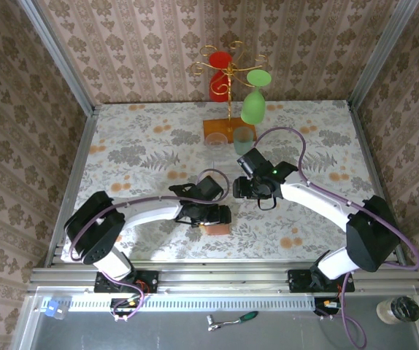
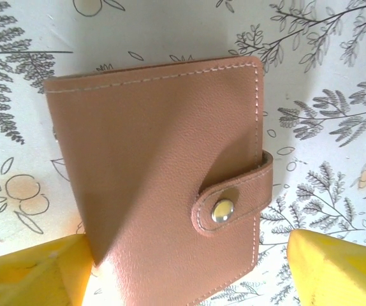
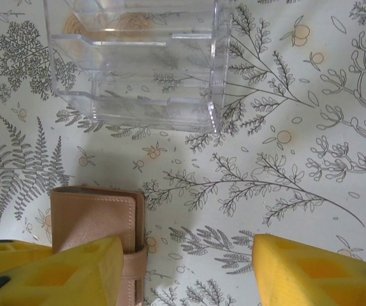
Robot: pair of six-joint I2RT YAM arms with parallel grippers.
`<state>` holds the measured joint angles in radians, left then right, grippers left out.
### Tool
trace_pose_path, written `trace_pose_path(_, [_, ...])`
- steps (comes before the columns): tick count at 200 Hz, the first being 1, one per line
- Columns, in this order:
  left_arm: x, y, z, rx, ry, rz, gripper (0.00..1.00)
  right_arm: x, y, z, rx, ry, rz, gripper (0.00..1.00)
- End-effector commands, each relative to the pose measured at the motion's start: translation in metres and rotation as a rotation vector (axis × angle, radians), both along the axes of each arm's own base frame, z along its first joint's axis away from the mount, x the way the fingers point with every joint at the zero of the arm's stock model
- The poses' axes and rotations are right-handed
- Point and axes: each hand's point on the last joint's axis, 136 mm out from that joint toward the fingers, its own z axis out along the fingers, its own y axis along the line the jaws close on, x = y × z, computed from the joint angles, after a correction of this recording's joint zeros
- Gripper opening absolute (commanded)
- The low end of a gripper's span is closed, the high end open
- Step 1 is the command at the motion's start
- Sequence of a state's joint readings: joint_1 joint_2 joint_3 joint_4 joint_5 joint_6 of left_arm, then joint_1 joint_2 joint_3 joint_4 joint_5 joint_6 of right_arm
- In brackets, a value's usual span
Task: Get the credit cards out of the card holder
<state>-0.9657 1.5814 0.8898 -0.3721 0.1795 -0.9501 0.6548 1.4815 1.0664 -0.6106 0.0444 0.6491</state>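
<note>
1. Card holder (image 2: 164, 159) lies closed (stud snapped), at 6 o'clock from the clear tray (image 3: 138, 64).
2. Left gripper (image 2: 186, 261) released, jaws astride it.
3. Right gripper (image 3: 186, 264) released, empty; card holder at its 7-8 o'clock.

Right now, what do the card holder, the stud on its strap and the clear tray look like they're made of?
The card holder looks like tan leather or an imitation, matte, with a fine grain and pale stitching along its edges. The stud seems to be polished metal, going by its bright glint. The clear tray looks like hard transparent plastic, perhaps acrylic: the table print shows through it and its edges catch light.
</note>
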Motion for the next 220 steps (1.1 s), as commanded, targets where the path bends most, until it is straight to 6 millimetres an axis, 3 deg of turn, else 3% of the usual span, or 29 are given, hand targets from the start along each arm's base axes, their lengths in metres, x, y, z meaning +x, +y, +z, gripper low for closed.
trace_pose_path(1, [0.006, 0.008, 0.012, -0.040, -0.032, 0.044, 0.80, -0.015, -0.001, 0.001, -0.005, 0.024, -0.006, 0.56])
trace_pose_path(36, [0.020, 0.031, 0.023, -0.097, -0.082, 0.104, 0.80, -0.028, 0.010, -0.002, 0.009, 0.048, -0.009, 0.53])
trace_pose_path(78, [0.030, 0.062, 0.024, -0.145, -0.098, 0.166, 0.77, -0.043, 0.034, -0.014, -0.017, 0.095, -0.006, 0.51])
trace_pose_path(109, [0.034, 0.079, 0.018, -0.166, -0.083, 0.197, 0.65, -0.054, 0.056, -0.027, -0.038, 0.140, -0.003, 0.48])
trace_pose_path(155, [0.035, 0.091, 0.012, -0.178, -0.081, 0.210, 0.64, -0.065, 0.082, -0.043, -0.074, 0.186, 0.006, 0.44])
trace_pose_path(199, [0.037, 0.097, 0.008, -0.184, -0.081, 0.219, 0.59, -0.061, 0.088, -0.055, -0.119, 0.206, 0.000, 0.32])
trace_pose_path(220, [0.038, 0.098, 0.007, -0.188, -0.084, 0.220, 0.59, -0.062, 0.087, -0.060, -0.143, 0.222, -0.002, 0.32])
